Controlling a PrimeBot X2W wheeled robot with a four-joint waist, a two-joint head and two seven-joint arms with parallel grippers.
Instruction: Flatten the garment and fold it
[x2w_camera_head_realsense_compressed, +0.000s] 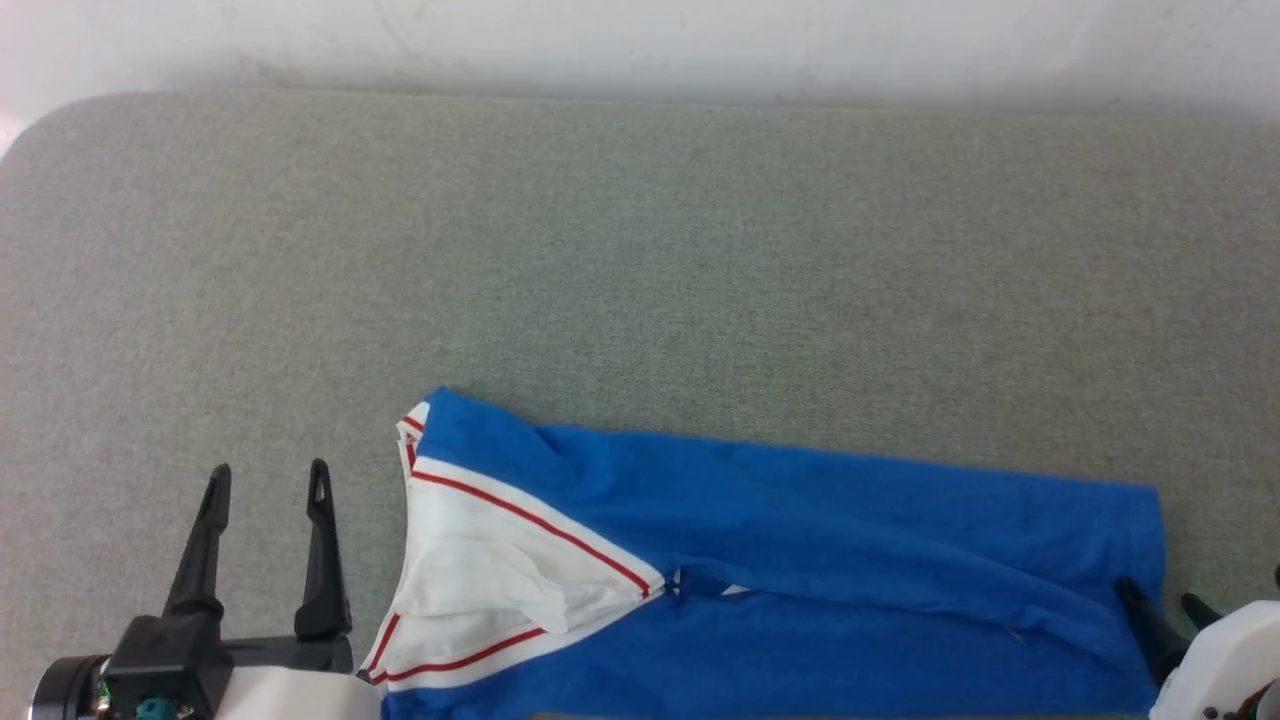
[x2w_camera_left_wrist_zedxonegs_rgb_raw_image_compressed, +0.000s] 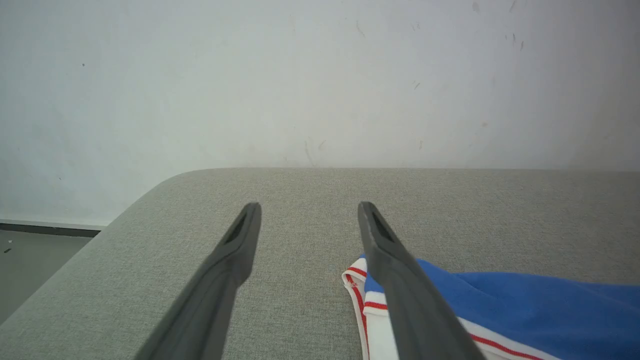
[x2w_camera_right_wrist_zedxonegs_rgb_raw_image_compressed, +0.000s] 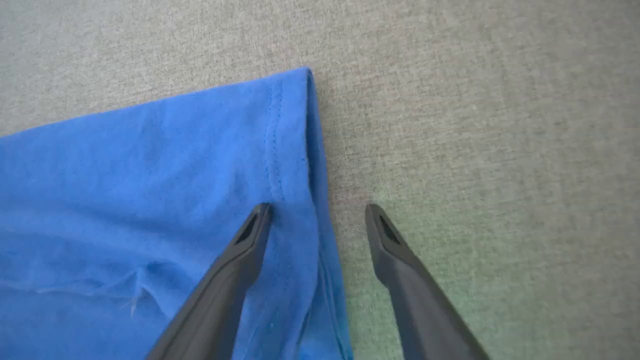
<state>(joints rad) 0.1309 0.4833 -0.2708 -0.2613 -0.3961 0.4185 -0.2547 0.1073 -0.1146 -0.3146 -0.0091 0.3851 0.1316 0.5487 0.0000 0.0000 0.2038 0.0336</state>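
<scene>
Head view first. Close to me at 8 o'clock, my left gripper (x2w_camera_head_realsense_compressed: 269, 470) has its two fingers spread wide and holds nothing. It sits just beside the white sleeve (x2w_camera_head_realsense_compressed: 470, 570). At 4 o'clock my right gripper (x2w_camera_head_realsense_compressed: 1158, 595) is spread wide too, with nothing in it. In the right wrist view one of its fingers is over the blue cloth and the other is over the grey pad (x2w_camera_head_realsense_compressed: 640, 250). The hem (x2w_camera_right_wrist_zedxonegs_rgb_raw_image_compressed: 290, 140) runs between them.

A bit further out lies the garment (x2w_camera_head_realsense_compressed: 800, 520), from 6 o'clock across to 4 o'clock on the pad. It looks folded over on itself in a long band. The sleeve and red stripes (x2w_camera_head_realsense_compressed: 530, 520) are at the left end and the hem is at the right end. The blue has some wrinkles.

I think the shirt is light and soft. It will flop and bunch up, but it won't break. I would pinch all the layers at the corners: the shoulder by the sleeve with my left, the hem corner with my right. I should lift both ends together or the middle will sag.

Past the shirt the pad runs up to 12 o'clock, then comes the pale wall (x2w_camera_head_realsense_compressed: 640, 40).
</scene>
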